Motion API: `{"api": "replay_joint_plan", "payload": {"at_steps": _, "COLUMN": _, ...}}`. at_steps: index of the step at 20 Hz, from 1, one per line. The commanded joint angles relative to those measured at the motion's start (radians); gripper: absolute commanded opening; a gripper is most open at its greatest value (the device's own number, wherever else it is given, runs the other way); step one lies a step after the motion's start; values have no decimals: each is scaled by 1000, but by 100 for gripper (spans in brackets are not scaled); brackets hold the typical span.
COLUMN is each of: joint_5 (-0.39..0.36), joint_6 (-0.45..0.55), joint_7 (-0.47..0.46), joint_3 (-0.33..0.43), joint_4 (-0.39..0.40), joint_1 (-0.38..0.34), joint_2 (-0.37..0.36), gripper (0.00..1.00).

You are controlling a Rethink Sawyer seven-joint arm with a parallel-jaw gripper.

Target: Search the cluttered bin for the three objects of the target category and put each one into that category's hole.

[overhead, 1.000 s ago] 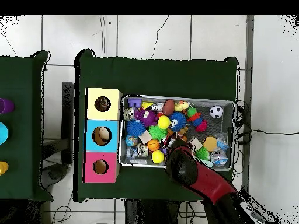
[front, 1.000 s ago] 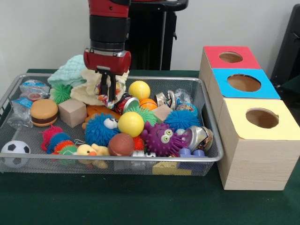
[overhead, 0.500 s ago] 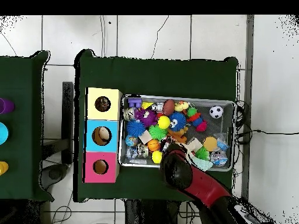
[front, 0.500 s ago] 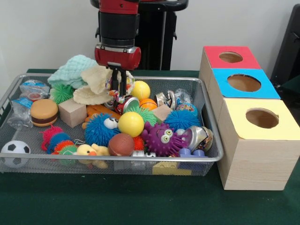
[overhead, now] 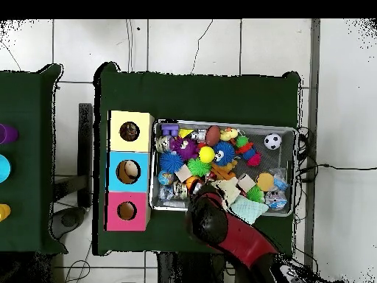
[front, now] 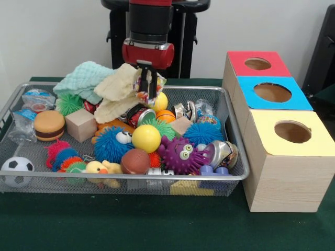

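Front view showed the gripper (front: 148, 83) raised clear of the clutter and carried toward the coloured boxes, where half a second before it had hung lower and farther from them, and a second before had been down among the toys. Its fingers were clenched on a small multicoloured packet (front: 142, 94), now lifted above the wire bin (front: 236, 137), just over the yellow ball (front: 158, 101) at the back. A cream cloth (front: 116, 86) had been dragged up with it and lay bunched against the gripper's side, resting on the green knitted cloth (front: 82, 77); whether the cloth was caught in the grip could not be told.

Overhead, the arm (overhead: 213, 221) covered the bin's near edge, and the packet was hidden beneath it.

By my reading, one pick had succeeded and the carry to a hole had begun. The red box (front: 256, 64), blue box (front: 272, 92) and yellow box (front: 291, 132) stood well apart from the gripper, so the drop was not yet made. A trailing cloth could foul that drop.
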Motion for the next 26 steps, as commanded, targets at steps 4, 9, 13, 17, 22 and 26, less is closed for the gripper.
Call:
{"api": "replay_joint_plan", "payload": {"at_steps": 4, "joint_5": 175, "joint_6": 170, "joint_7": 301, "joint_3": -80, "joint_4": 40, "joint_1": 166, "joint_2": -124, "gripper": 0}}
{"api": "replay_joint_plan", "payload": {"at_steps": 9, "joint_5": 214, "joint_6": 250, "joint_7": 307, "joint_3": -144, "joint_4": 23, "joint_1": 247, "joint_2": -165, "gripper": 0}}
{"api": "replay_joint_plan", "payload": {"at_steps": 13, "joint_5": 228, "joint_6": 282, "joint_7": 305, "joint_3": -167, "joint_4": 15, "joint_1": 271, "joint_2": -179, "gripper": 0}}
{"api": "replay_joint_plan", "payload": {"at_steps": 17, "joint_5": 224, "joint_6": 291, "joint_7": 284, "joint_3": -155, "joint_4": 17, "joint_1": 233, "joint_2": -183, "gripper": 0}}
{"api": "replay_joint_plan", "payload": {"at_steps": 22, "joint_5": 222, "joint_6": 341, "joint_7": 268, "joint_3": -170, "joint_4": 1, "joint_1": 217, "joint_2": -201, "gripper": 0}}
{"api": "replay_joint_plan", "payload": {"at_steps": 26, "joint_5": 220, "joint_6": 396, "joint_7": 252, "joint_3": -193, "joint_4": -24, "joint_1": 217, "joint_2": -214, "gripper": 0}}
